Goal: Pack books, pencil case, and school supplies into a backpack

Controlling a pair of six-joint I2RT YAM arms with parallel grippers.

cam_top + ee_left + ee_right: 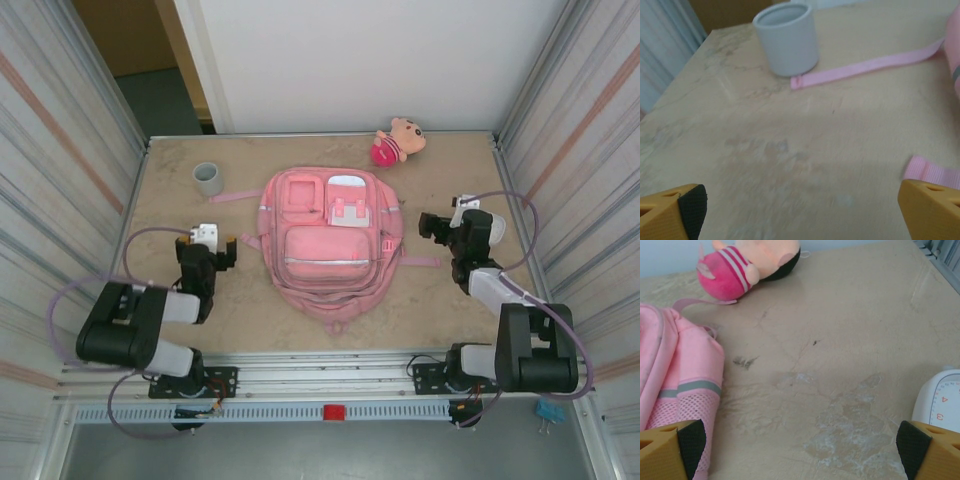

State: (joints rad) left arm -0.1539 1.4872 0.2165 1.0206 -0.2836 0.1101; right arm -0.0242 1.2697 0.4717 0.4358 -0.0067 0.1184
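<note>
The pink backpack [330, 240] lies flat in the middle of the table, front pockets up and zips closed. My left gripper [210, 246] hovers low over the table just left of it, open, with bare tabletop between its orange fingers [670, 210]. My right gripper [450, 224] sits just right of the backpack, also open and holding nothing. In the right wrist view the backpack's mesh side pocket [680, 410] lies beside my left fingertip. In the left wrist view a pink strap [870, 66] runs across the table. The books and the school supplies are out of view.
A grey cup [208, 178] [787, 37] stands at the back left, its base touching the strap's end. A pink plush doll [398, 140] [747, 262] lies at the back. A white rounded box [942, 400] with red numbers sits by my right fingertip. Corrugated walls close both sides.
</note>
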